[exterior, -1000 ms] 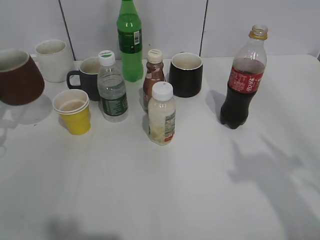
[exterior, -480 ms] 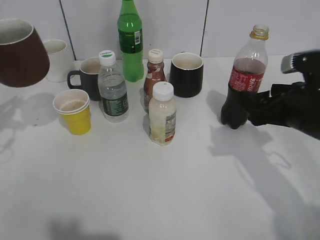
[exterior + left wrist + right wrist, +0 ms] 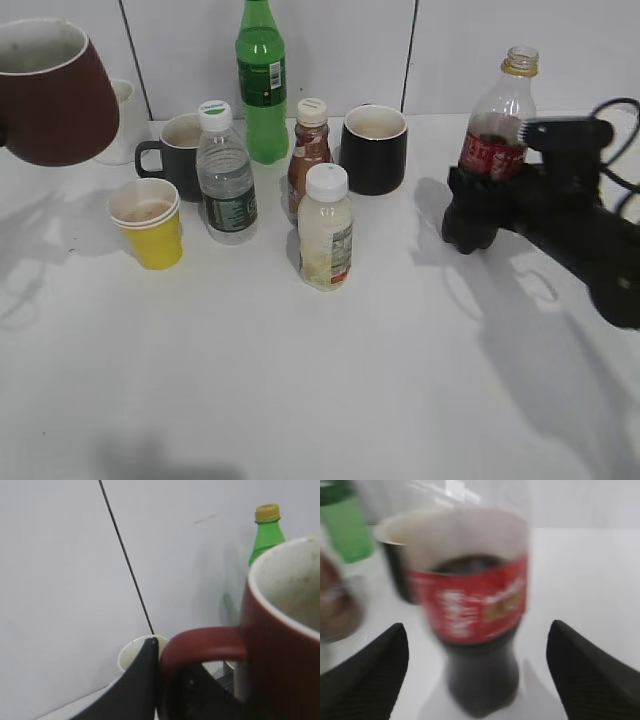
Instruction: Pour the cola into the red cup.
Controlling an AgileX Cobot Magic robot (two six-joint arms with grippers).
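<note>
The red cup [image 3: 50, 90] hung in the air at ten o'clock in the exterior view, above the table [image 3: 300, 380]. The left gripper [image 3: 167, 685] was clamped on its handle, one dark finger [image 3: 137, 685] pressed against the outside of the loop. Behind it stood a white mug [image 3: 135, 652] and the green bottle [image 3: 260, 80].

The cola [image 3: 487, 150] stood upright at two o'clock, capped. The right gripper [image 3: 475, 675] sat around its lower half, fingers [image 3: 367, 672] spread wide on either side, not touching the bottle. A black mug [image 3: 372, 148] stood at the cola's nine o'clock.
</note>
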